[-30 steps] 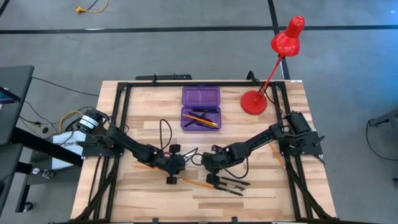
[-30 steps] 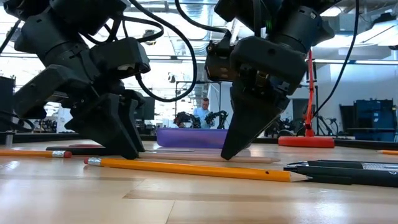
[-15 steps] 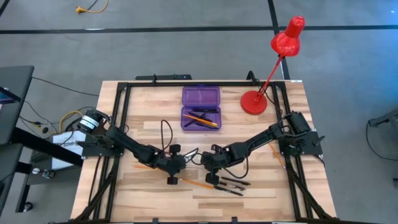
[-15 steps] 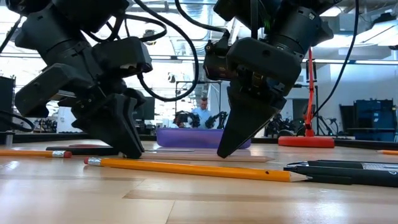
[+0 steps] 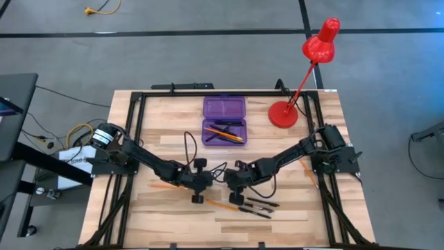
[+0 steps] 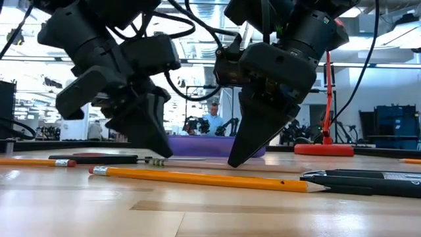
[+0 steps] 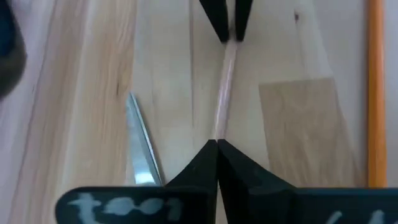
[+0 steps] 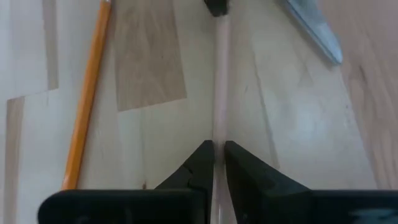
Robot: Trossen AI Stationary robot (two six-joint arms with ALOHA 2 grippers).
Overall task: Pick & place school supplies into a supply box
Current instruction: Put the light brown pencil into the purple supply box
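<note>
Both grippers meet at a thin pale stick (image 7: 225, 87) lying on the table in front of the purple supply box (image 5: 224, 119), on the side away from the red lamp (image 5: 305, 66). The left gripper (image 7: 216, 144) is pressed together on one end. The right gripper (image 8: 216, 148) shows a narrow gap straddling the other end. The wrist views reveal this stick and a scissor blade (image 7: 140, 146) beside it. The low view shows an orange pencil (image 6: 200, 178) nearer than both grippers.
</note>
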